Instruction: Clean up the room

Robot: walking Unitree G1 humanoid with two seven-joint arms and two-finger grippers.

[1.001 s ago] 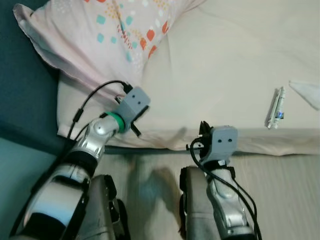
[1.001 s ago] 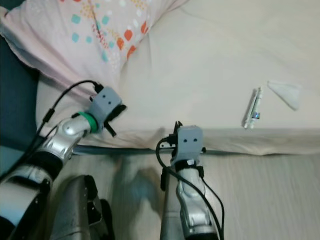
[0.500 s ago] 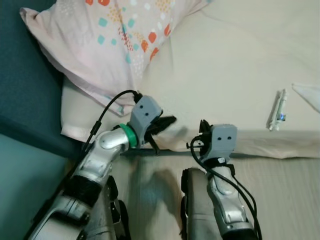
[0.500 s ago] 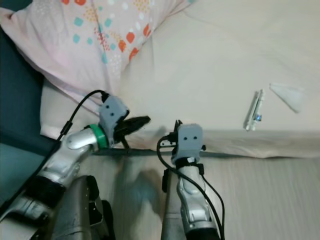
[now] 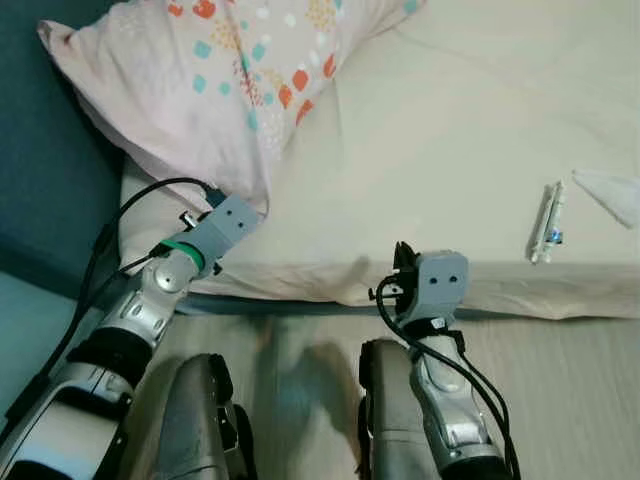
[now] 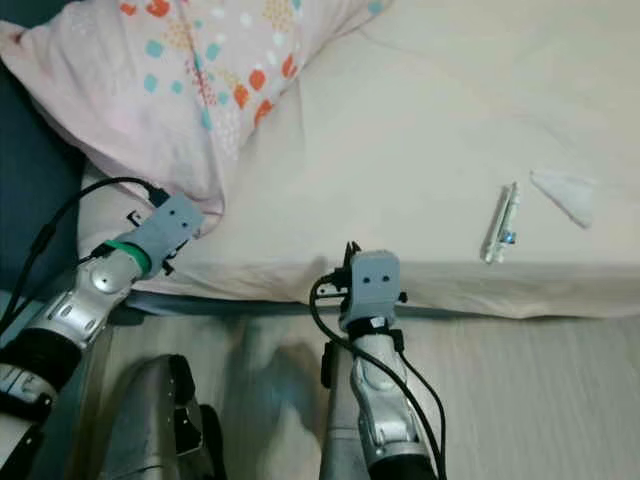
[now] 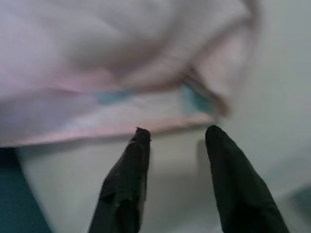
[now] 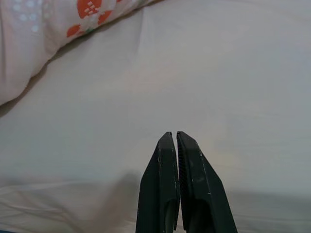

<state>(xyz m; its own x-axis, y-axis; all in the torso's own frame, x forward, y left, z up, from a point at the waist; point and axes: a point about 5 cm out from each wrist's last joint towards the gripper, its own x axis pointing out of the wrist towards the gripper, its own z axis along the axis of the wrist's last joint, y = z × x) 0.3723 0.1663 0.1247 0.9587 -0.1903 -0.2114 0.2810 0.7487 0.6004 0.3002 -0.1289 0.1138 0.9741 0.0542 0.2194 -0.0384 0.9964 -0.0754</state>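
A pink pillow [image 5: 200,90] with coloured spots lies at the head of the cream bed [image 5: 450,130], far left. My left gripper [image 7: 178,129] is open just in front of the pillow's near corner [image 7: 204,97], with nothing between its fingers; its grey wrist housing [image 5: 225,222] sits at that corner. My right gripper [image 8: 174,133] is shut and empty, pointing across the sheet from the bed's near edge, its housing [image 5: 440,280] below the mattress rim. A thin white tube-like item [image 5: 545,222] and a white tissue [image 5: 610,190] lie on the bed at the right.
A dark teal headboard or wall [image 5: 40,180] runs along the left of the bed. Pale wooden floor [image 5: 560,400] lies in front of the bed's edge [image 5: 520,300]. My own legs [image 5: 200,420] stand close to it.
My left arm swung back to the left, from pointing right along the bed's edge to the pillow's near corner. The right arm has stayed put. The view shifted slightly.
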